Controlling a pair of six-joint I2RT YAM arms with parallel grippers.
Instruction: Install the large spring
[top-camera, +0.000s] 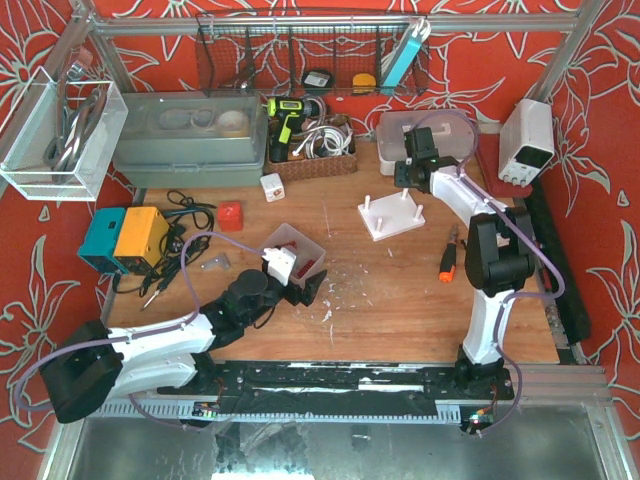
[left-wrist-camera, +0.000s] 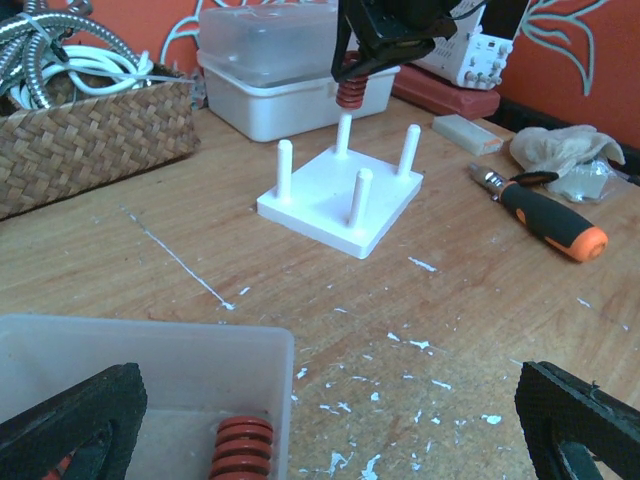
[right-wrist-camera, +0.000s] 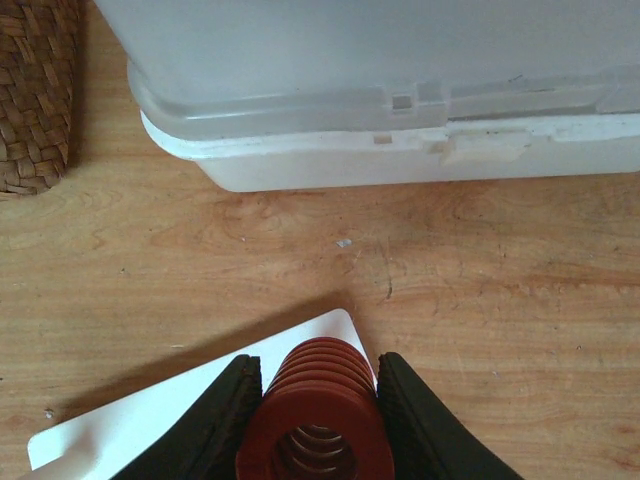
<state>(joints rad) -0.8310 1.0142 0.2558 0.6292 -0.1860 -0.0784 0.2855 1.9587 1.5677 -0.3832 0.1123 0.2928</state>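
Note:
My right gripper (right-wrist-camera: 318, 400) is shut on a large red spring (right-wrist-camera: 318, 415) and holds it upright just above the far peg (left-wrist-camera: 343, 132) of the white four-peg plate (top-camera: 391, 215). From the left wrist view the spring (left-wrist-camera: 351, 92) hangs right over that peg's tip. My left gripper (top-camera: 296, 283) is open over the clear bin (top-camera: 292, 252); its fingers (left-wrist-camera: 70, 420) stand far apart. Another red spring (left-wrist-camera: 241, 448) lies in the bin (left-wrist-camera: 150, 350).
A white lidded box (right-wrist-camera: 400, 100) stands just behind the plate. A wicker basket (left-wrist-camera: 90, 140) is at its left. An orange-handled screwdriver (top-camera: 447, 262) lies right of the plate, with a crumpled cloth (left-wrist-camera: 565, 150) behind it. A red block (top-camera: 231, 215) and a white cube (top-camera: 271, 187) sit at the left.

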